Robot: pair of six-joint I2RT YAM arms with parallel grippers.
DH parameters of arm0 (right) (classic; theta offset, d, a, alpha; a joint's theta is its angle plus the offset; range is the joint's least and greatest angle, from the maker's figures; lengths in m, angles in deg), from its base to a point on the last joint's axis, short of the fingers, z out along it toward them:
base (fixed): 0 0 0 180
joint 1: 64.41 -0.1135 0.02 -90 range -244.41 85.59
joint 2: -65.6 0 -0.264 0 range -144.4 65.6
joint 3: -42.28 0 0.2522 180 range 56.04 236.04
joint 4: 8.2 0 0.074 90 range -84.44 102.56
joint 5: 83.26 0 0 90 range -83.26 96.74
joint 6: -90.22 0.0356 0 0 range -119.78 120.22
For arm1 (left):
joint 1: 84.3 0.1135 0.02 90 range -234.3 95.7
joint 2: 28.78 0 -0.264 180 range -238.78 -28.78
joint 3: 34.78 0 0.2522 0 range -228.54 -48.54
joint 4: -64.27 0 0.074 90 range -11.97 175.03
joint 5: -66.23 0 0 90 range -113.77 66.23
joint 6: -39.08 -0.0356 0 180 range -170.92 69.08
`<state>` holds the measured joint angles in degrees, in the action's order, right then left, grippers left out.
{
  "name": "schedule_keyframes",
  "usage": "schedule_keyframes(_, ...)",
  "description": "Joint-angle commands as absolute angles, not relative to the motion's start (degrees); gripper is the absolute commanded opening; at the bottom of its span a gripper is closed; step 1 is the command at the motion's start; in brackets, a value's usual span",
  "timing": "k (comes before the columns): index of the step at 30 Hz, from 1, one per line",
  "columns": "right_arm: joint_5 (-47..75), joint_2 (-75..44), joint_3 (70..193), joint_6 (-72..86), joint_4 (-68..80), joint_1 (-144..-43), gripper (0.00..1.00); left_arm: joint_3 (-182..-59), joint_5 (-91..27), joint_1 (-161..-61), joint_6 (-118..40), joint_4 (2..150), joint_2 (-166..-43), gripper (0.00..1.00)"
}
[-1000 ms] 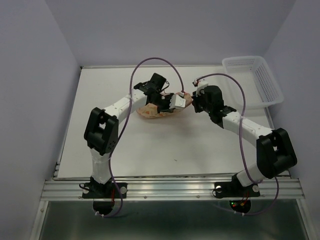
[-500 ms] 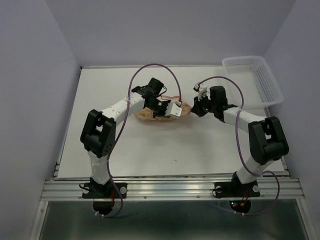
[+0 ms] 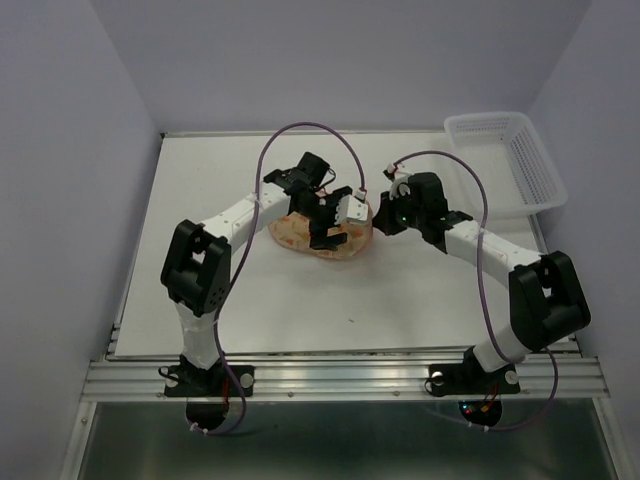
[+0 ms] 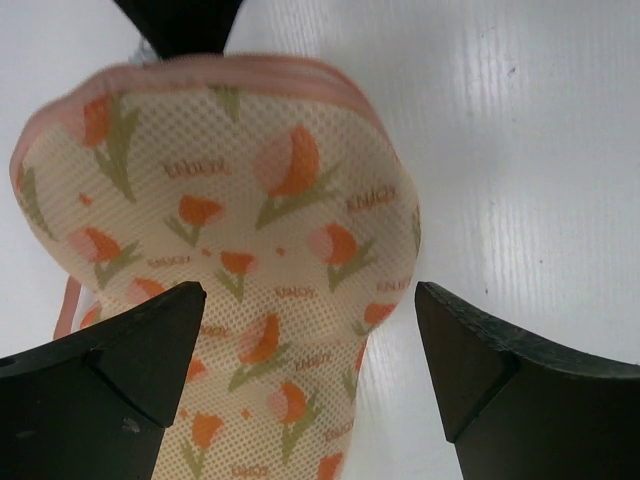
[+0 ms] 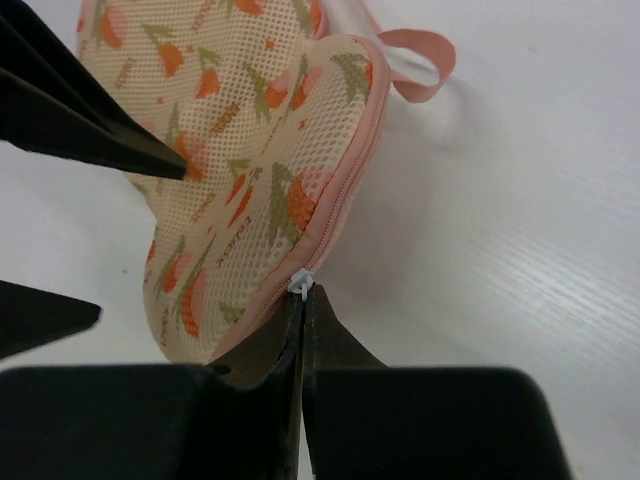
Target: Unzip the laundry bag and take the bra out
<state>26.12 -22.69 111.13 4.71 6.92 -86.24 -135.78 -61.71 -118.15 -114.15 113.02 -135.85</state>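
Laundry bag [image 3: 292,232]: lies on the white tabletop [image 3: 400,290] around its middle, between the two arms. It is cream mesh with orange tulip print and pink zip edging.
Left pincer [image 4: 307,300]: hangs over the bag with its jaws wide apart. The left wrist view shows one black finger [image 4: 120,370] to each side of a printed lobe, and neither clearly touches the fabric.
Right pincer [image 5: 302,300]: its fingers are pressed together at the rim of the bag, pinching the small white zip pull [image 5: 300,284].
Zip: the pull sits on the pink edging at the curved side of a lobe. From the pull up toward the pink loop [image 5: 420,70], the edging looks closed.
Pink loop: curls up off the tabletop at the bag's far end in the right wrist view.
Basket [image 3: 487,118]: white plastic lattice at the far right corner of the tabletop, well apart from the bag.
Cables [image 3: 300,130]: purple, arching above each arm.
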Motion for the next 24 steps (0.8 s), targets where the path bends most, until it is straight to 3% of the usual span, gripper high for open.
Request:
schedule_keyframes(1,22.7,-19.1,111.8,17.6,6.4,-88.8,0.01,-139.9,-63.2,-121.4,-107.9,111.6,-132.8,0.99)
schedule_keyframes(11,14.1,-12.1,108.2,30.2,3.3,-89.6,0.01,-147.1,-58.2,-124.6,-86.9,106.4,-130.6,0.99)
schedule_keyframes(24,7.7,-8.6,107.3,34.8,5.4,-90.7,0.01,-123.1,-31.4,-136.9,-59.2,81.6,-114.5,0.99)
